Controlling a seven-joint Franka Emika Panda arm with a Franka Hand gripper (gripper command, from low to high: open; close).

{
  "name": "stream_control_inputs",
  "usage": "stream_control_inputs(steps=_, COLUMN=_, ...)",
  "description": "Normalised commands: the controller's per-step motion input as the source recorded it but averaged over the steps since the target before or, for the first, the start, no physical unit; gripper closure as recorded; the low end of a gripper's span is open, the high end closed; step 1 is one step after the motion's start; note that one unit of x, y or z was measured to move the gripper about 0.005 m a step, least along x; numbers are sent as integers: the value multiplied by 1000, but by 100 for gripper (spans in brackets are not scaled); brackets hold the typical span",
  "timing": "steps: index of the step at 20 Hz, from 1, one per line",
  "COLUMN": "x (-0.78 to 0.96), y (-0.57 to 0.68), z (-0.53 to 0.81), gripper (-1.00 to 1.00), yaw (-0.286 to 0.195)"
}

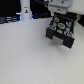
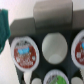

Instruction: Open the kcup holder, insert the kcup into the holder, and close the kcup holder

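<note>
Exterior view: kcup holder (image 1: 60, 31) on white desk (image 1: 30, 55), drawer pulled out, cups (image 2: 24, 51) visible in slots; hand (image 1: 59, 6) above, jaw state cannot tell.

A pale, matte white tabletop (image 1: 25, 55) fills the exterior view — at its far edge stands a tall white bottle-like object (image 1: 25, 11) with a dark mark, upright.

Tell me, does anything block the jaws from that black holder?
Nothing visible does. The holder stands open just below the arm, and the wrist view looks straight onto its cups. Several slots are already filled.
</note>
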Motion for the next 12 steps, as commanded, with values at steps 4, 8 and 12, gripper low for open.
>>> stream_control_inputs(steps=4, x=586, y=-53, z=-166, gripper=-100, yaw=31)
stream_control_inputs(steps=8, x=231, y=82, z=-194, gripper=-100, yaw=96)
stream_control_inputs(steps=12, x=-43, y=179, z=-313, gripper=-100, yaw=196)
